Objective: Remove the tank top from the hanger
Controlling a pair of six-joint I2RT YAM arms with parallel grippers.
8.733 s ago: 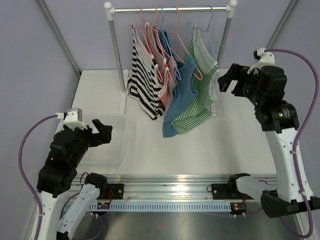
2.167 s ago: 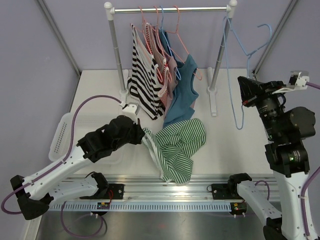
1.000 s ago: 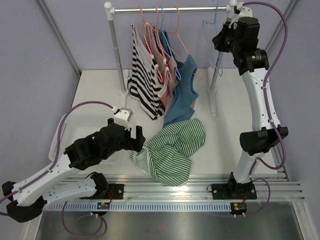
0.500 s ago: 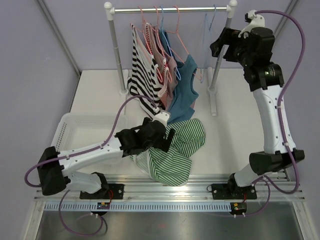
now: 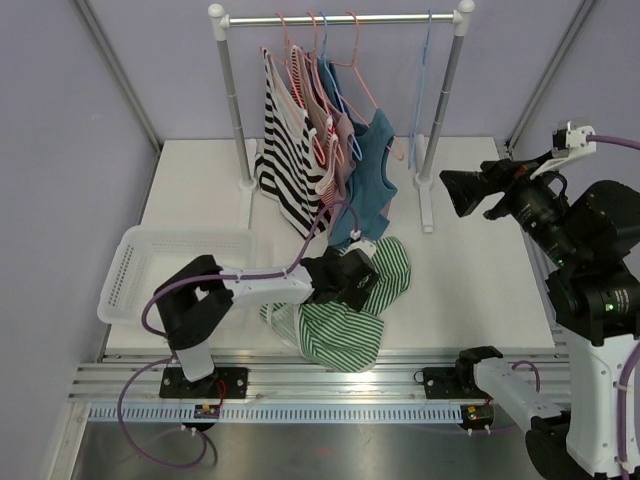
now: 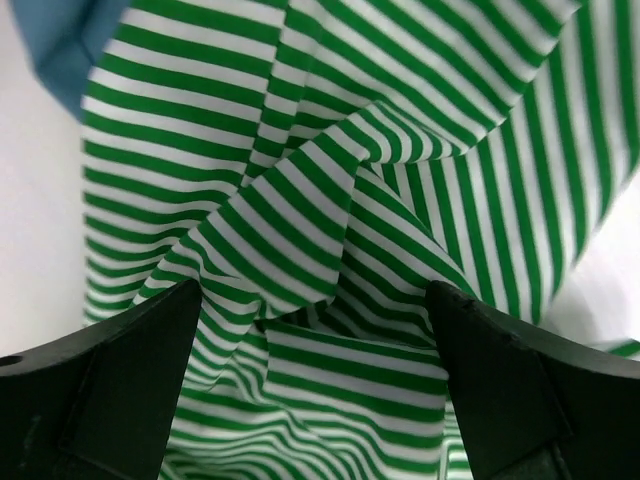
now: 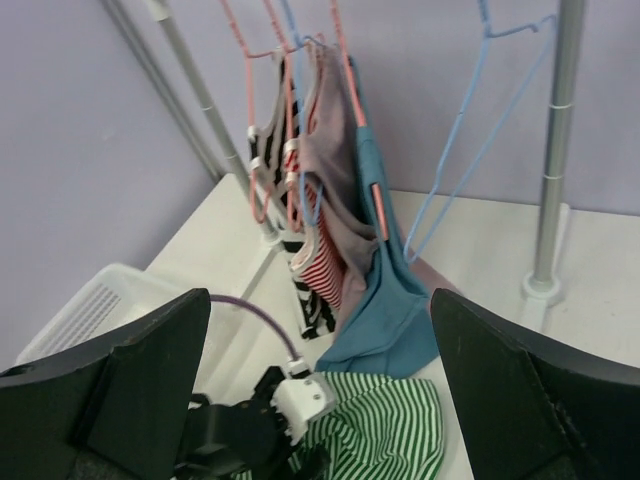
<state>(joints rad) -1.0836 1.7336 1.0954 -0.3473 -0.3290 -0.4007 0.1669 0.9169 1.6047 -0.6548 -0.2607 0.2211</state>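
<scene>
White tabletop point(image 5: 480, 270), crumpled striped tank top point(image 5: 340, 325)

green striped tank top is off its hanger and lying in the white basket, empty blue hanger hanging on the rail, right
Not quite. The green striped tank top lies on the table beside the white basket, not in it; the top external view shows this. The rest holds: it is off its hanger, and the empty blue hanger hangs on the rail.
</scene>
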